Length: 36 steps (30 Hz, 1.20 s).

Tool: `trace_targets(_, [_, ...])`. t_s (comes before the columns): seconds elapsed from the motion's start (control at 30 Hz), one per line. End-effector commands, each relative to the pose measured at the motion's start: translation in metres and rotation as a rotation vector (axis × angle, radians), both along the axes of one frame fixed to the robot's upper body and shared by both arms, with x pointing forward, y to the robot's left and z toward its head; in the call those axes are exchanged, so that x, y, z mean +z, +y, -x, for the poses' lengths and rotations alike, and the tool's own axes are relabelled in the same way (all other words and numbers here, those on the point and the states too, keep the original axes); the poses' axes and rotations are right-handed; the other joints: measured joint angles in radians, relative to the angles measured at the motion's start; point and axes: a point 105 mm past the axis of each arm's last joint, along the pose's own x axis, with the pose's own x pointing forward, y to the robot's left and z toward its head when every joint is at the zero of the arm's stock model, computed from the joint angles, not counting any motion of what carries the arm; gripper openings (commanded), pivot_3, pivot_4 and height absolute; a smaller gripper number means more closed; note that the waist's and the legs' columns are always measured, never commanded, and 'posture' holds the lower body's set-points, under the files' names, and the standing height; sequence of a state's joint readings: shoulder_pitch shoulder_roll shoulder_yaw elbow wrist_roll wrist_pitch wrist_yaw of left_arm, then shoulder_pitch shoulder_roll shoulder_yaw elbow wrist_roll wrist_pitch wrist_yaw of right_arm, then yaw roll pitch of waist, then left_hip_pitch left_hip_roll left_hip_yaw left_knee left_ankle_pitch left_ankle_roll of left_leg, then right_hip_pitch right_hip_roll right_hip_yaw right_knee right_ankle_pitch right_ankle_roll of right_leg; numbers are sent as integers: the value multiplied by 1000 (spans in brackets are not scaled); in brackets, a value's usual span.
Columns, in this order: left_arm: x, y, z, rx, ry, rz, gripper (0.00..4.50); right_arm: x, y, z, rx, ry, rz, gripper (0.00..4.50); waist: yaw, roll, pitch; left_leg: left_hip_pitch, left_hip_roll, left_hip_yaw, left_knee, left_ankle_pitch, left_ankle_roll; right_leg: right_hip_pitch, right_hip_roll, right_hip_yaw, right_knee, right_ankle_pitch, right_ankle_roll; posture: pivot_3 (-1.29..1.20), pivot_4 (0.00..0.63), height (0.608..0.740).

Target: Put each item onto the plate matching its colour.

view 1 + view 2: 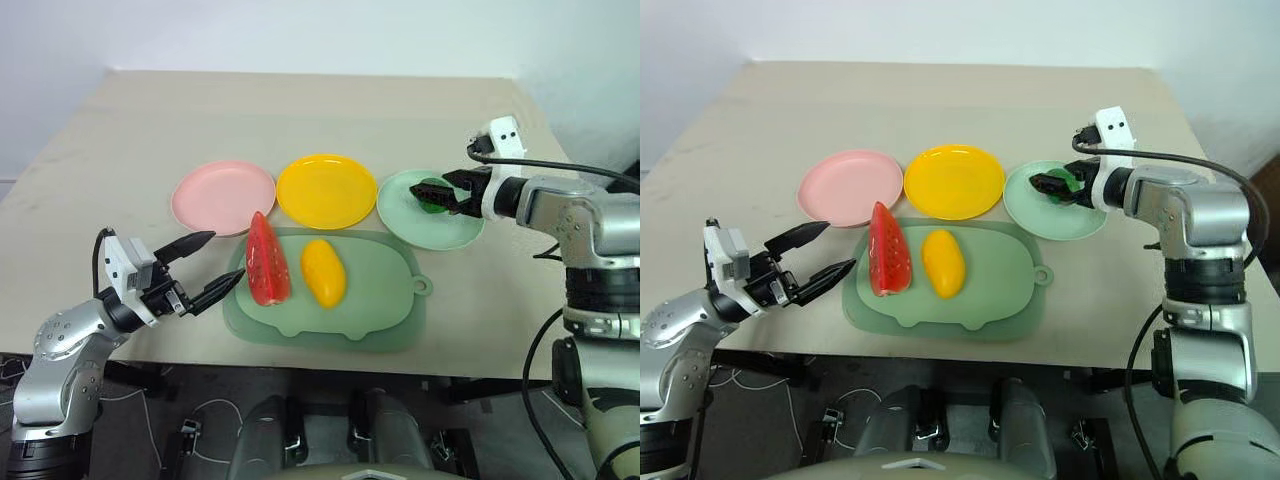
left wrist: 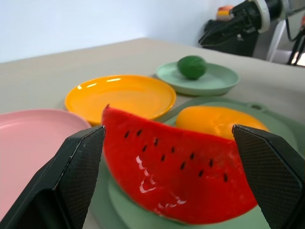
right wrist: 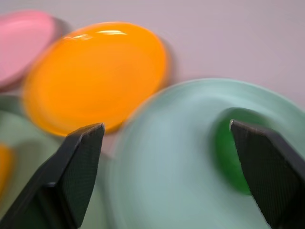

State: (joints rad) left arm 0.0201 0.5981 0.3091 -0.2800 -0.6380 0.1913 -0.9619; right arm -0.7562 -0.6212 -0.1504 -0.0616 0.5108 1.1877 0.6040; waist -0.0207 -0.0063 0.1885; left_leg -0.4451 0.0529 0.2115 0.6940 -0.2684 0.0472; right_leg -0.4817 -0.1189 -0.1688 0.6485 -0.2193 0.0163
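Lime on the green plate

The lime [image 2: 192, 67] sits on the green plate [image 1: 455, 232], right gripper [image 1: 438, 194] spread empty above it. Melon [image 1: 267, 260] and mango [image 1: 323, 272] lie on the mat [image 1: 385, 300]; left gripper [image 1: 212, 267] gapes beside the melon.

You have three round shallow plates in a row: pink [image 1: 222, 196], yellow [image 1: 326, 190], mint [image 1: 400, 206]. The lime [image 2: 192, 67], small, round, dark green, sits on the mint plate. The watermelon wedge [image 1: 266, 260], red with black seeds, lies on its side just beside the mango [image 1: 323, 272], a yellow oval; you find both on the front side of the row, below the pink and yellow plates, not on any plate.
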Motion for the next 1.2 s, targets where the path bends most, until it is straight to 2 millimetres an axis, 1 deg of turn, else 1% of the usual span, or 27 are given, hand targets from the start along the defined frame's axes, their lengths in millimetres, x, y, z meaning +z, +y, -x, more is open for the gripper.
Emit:
trace_targets(0.03, [12,-1,-1,-23,-43,-1,4500,5,36,28,132,4,-56,4470,0,0,0,0,0,0,0,0,0,0,0,0,0,0,0,0,150,696])
trace_targets(0.17, [11,-4,-5,-40,-41,-4,4500,-5,66,47,205,60,-105,4470,3,0,0,0,0,0,-1,0,-1,0,0,0,-1,1,0,0,150,696])
trace_targets(0.33, [13,-5,-12,-56,-49,-11,4500,-24,95,60,251,149,-120,4470,4,0,0,0,0,0,-2,1,-1,-1,0,0,-1,1,1,0,150,696])
trace_targets(0.53, [14,-6,-17,-69,-51,-13,4500,-30,110,67,288,180,-142,4470,1,0,0,0,-1,1,-3,1,-1,-1,0,0,-2,1,1,0,150,696])
trace_targets(0.67, [13,-9,-20,-85,-50,-15,4500,-45,120,68,275,229,-109,4470,1,0,0,0,-1,1,-6,2,-3,-2,1,0,-1,2,1,0,150,696])
trace_targets(0.8, [13,-10,-22,-90,-51,-15,4500,-62,122,63,236,298,-70,4470,-2,-1,0,0,-1,2,-7,3,-4,-3,1,0,-1,2,1,0,150,696])
trace_targets(0.93, [12,-9,-21,-91,-48,-16,4500,-63,130,64,267,314,-59,4470,-2,-1,0,0,-1,2,-8,3,-5,-3,1,0,-1,2,2,0,150,696])
trace_targets(1.13, [11,-10,-20,-89,-46,-16,4500,-73,135,61,265,316,14,4470,-2,-1,0,0,-1,2,-8,3,-5,-3,1,0,-1,2,2,0,150,696])
trace_targets(1.17, [11,-10,-20,-89,-47,-16,4500,-73,136,61,264,314,18,4085,-2,-1,0,0,-1,2,-8,3,-5,-3,1,0,-1,2,2,0,150,696])
trace_targets(1.2, [11,-10,-20,-88,-47,-16,4500,-74,136,61,264,310,21,3875,-2,-1,0,0,-1,2,-8,3,-5,-3,1,0,-1,2,2,0,150,696])
